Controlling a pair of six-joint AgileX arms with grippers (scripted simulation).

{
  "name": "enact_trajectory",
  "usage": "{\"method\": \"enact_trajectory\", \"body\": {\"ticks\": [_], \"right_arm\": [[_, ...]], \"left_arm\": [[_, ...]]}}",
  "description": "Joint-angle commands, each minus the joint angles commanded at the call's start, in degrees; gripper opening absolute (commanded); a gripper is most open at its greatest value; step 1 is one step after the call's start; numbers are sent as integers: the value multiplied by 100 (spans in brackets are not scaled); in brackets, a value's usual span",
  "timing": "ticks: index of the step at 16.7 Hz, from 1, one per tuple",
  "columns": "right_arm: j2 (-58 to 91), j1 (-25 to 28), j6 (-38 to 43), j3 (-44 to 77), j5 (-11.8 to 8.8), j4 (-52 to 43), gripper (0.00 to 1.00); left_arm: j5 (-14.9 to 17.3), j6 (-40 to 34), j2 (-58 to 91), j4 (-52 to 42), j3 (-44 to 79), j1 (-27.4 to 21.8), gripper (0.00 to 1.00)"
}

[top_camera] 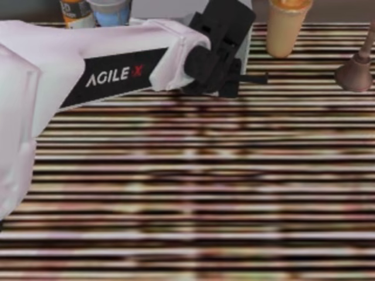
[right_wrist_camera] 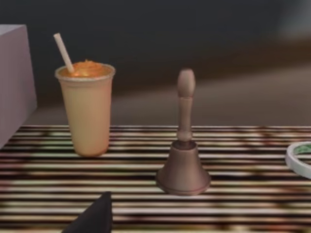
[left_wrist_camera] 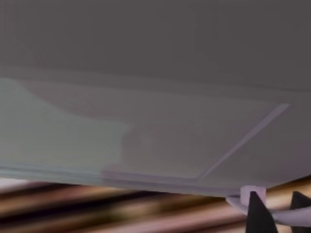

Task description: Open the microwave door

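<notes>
- Left wrist view puts my left gripper point(left_wrist_camera: 276, 208) at the lower right of the frame, two dark fingertips point(left_wrist_camera: 257, 213) narrowly apart around the pale handle point(left_wrist_camera: 252, 193) at the edge of the microwave door point(left_wrist_camera: 160, 141).
- That door fills the middle of the frame, above the striped table point(left_wrist_camera: 97, 213).
- Top view: my left arm point(top_camera: 117, 64) reaches across the upper left, hiding most of the microwave point(top_camera: 158, 10).
- Upper right: a tan cup point(top_camera: 285, 26) and a brown bell point(top_camera: 355, 69), well apart from my fingers.
- I cannot tell my right gripper's state.
</notes>
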Motion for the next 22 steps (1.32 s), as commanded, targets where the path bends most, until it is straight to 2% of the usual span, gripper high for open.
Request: {"method": "enact_trajectory", "body": {"ticks": [18, 22], "right_arm": [[0, 0, 0, 0, 0, 0, 100], [0, 0, 0, 0, 0, 0, 100]], "left_arm": [[0, 0, 0, 0, 0, 0, 0], [87, 68, -59, 63, -101, -18, 0]]}}
